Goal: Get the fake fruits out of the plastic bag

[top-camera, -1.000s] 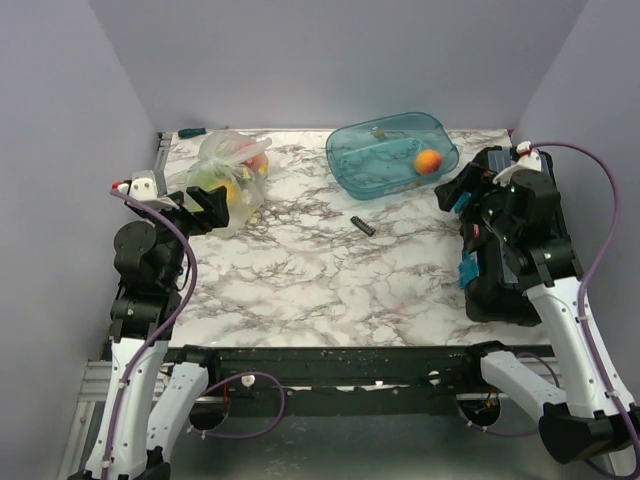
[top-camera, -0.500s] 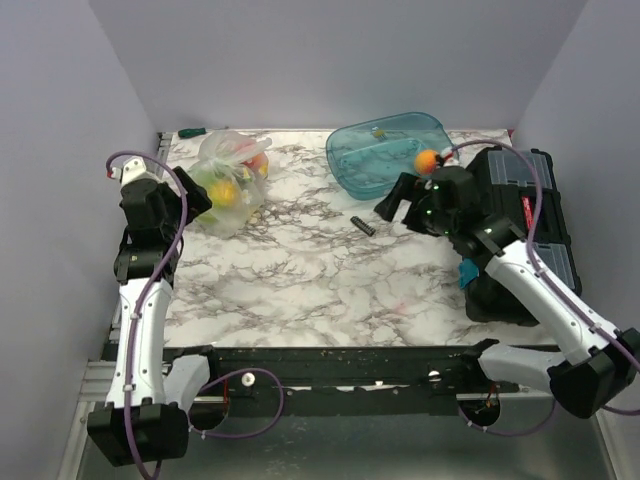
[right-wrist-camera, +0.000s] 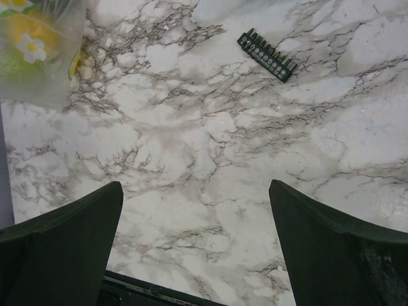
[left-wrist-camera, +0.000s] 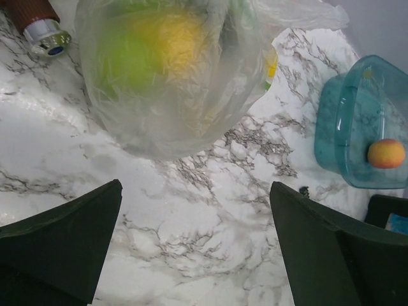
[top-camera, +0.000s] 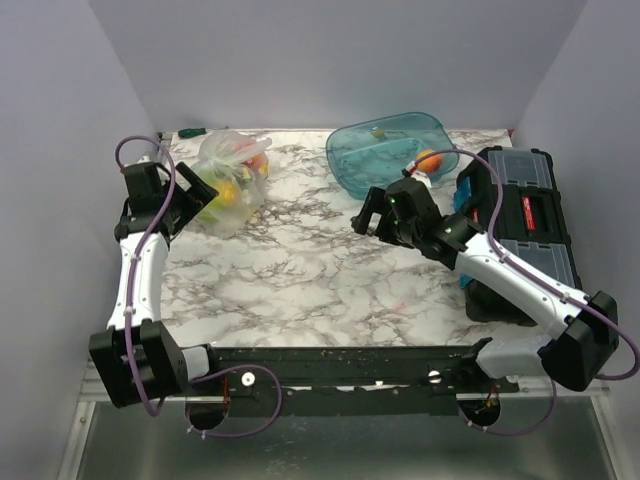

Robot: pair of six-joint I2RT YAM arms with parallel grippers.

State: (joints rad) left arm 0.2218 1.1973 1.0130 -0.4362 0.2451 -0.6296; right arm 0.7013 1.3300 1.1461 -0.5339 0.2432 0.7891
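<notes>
- Fake fruits (top-camera: 228, 188) lay inside the plastic bag (top-camera: 236, 163) at the far left of the marble table (top-camera: 300, 280) in the overhead view. The left gripper (top-camera: 193, 197) hung just beside the bag. The right gripper (top-camera: 366, 216) hovered over mid-table, near the teal tub (top-camera: 385, 160), which held an orange ball (top-camera: 429, 160). A black case (top-camera: 520, 215) sat at the right edge.
- From the left wrist, the left gripper (left-wrist-camera: 194, 188) had its fingers spread wide, holding nothing. The plastic bag (left-wrist-camera: 172, 108) lay ahead, apart from both fingers, with yellow and green fake fruits (left-wrist-camera: 153, 44) blurred inside. A brown handle (left-wrist-camera: 35, 22) lay to its left, the teal tub (left-wrist-camera: 347, 121) and orange ball (left-wrist-camera: 386, 153) to its right.
- From the right wrist, the right gripper (right-wrist-camera: 194, 185) was spread just as wide over bare marble. A bit strip (right-wrist-camera: 266, 55) lay ahead, and a corner of the plastic bag (right-wrist-camera: 41, 64) showed at top left.
</notes>
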